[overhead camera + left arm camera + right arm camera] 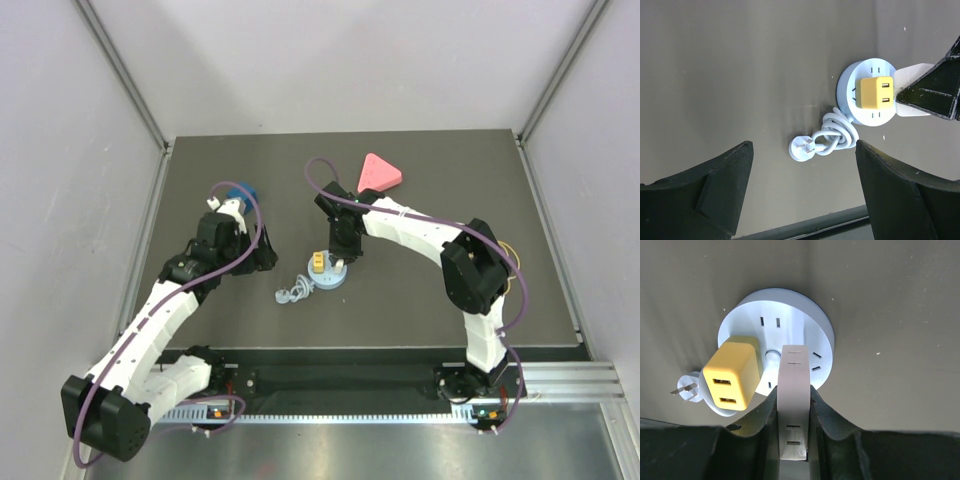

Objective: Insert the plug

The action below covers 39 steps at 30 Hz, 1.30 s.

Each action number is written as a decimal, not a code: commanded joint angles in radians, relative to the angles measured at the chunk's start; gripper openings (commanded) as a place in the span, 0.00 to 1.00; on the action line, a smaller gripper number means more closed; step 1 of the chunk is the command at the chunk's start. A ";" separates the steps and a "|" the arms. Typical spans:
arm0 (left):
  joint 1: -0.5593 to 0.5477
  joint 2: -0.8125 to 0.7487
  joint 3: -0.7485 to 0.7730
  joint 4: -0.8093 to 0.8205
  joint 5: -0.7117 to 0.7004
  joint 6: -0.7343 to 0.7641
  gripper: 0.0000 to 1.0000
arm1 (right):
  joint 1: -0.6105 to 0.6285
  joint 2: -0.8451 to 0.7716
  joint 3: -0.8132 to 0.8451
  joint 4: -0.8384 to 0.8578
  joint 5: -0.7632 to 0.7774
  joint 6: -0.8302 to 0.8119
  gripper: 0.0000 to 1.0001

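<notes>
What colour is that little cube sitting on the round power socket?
Yellow. The cube shows best in the right wrist view.

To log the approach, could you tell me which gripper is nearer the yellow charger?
Right. The right gripper, holding a white plug, is over the round socket beside the yellow charger; the left gripper is open, farther off to its left.

Soft, even overhead light fills the top view, leaving only faint shadows on the dark table [450, 200]. Up close, the white socket hub [790, 315] glares, nearly washed out. A pale sheen streaks the tabletop, and the near fingers [705, 195] loom as dim, soft-edged silhouettes.
</notes>
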 commanded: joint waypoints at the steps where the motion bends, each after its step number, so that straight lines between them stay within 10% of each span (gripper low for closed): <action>1: 0.000 -0.026 0.011 0.014 0.004 0.017 0.88 | -0.006 -0.020 0.039 0.020 0.026 -0.012 0.00; 39: 0.000 -0.029 0.010 0.014 -0.008 0.015 0.88 | -0.020 -0.032 -0.030 0.063 0.017 -0.032 0.00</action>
